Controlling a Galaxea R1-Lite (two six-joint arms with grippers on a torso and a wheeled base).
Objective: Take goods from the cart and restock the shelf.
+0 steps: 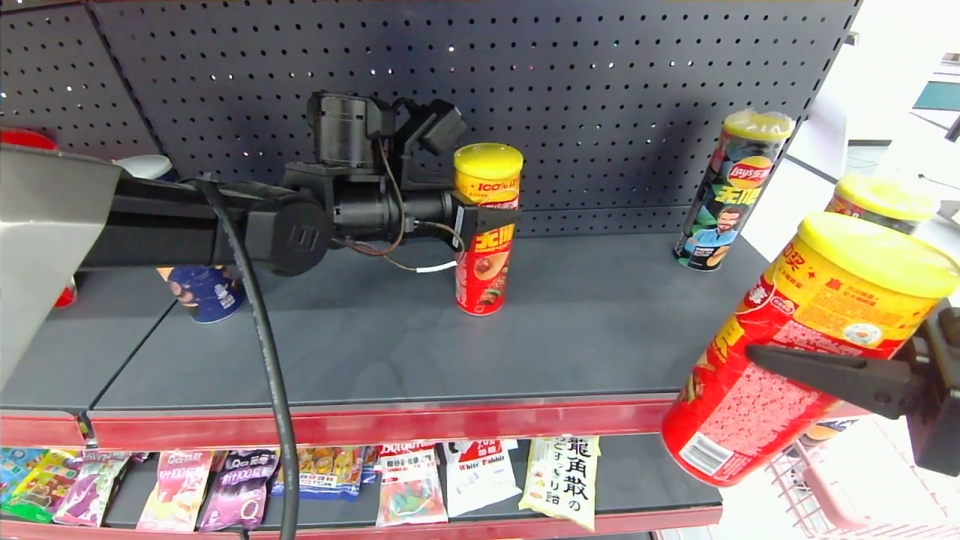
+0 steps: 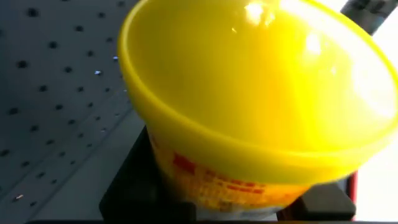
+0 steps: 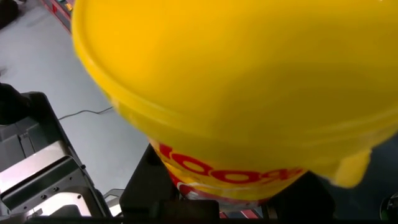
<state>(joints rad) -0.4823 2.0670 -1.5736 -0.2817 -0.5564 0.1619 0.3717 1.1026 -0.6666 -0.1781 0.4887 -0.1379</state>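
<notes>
Seemingly four yellow-lidded cans (image 1: 480,289) (image 1: 795,315) (image 1: 731,195) (image 1: 885,199)

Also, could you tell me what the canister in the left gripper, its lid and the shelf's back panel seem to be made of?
Canister: probably cardboard under a glossy printed wrap, going by the sheen on its print.
Lid: likely plastic, smooth glossy yellow, with bright highlights.
Back panel: apparently painted metal, matte dark grey, punched with regular holes.
</notes>
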